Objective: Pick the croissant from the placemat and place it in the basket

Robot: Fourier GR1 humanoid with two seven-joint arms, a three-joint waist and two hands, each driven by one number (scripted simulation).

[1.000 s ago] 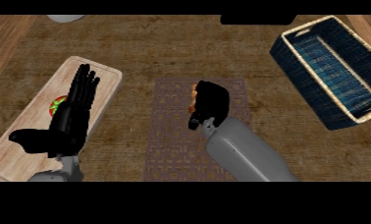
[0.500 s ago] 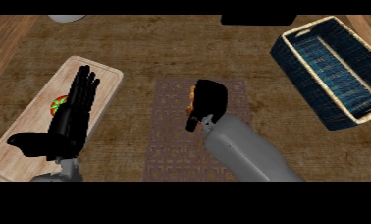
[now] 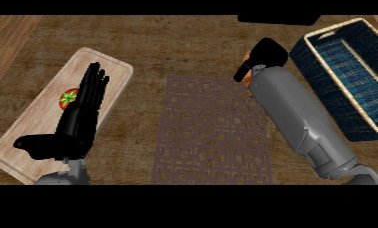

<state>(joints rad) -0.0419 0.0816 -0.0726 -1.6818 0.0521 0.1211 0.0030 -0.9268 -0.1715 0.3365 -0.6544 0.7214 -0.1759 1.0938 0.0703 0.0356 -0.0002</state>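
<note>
Between the placemat (image 3: 214,127) and the basket (image 3: 343,74), at about two o'clock from the mat's middle, the right hand (image 3: 264,58) hangs over the bare surface (image 3: 170,42) with its fingers curled downward round something. Only a thin orange-brown sliver shows at the hand's left edge, which I take to be the croissant (image 3: 246,77); the hand and forearm cover nearly all of it, so it appears to be carried clear of the mat's top right corner and not yet in the basket. Which way it points and how its long axis runs cannot be told from this view. As a judgement, a croissant is light, soft and flaky, easily crushed or torn at the tapered tips, so the best hold is across its thick middle, fingers on one side and thumb on the other. The basket lies at three o'clock from the hand, near it but apart, a dark blue woven tub with a pale rim, its long axis running from eleven to five o'clock; lining the pastry's length up with that axis would probably let it settle flat inside. At nine o'clock, the left hand (image 3: 77,117) rests open, fingers straight and pointing to twelve, over a pale board (image 3: 103,62) on which a small red and green item (image 3: 68,98) peeps out beside the fingers.
</note>
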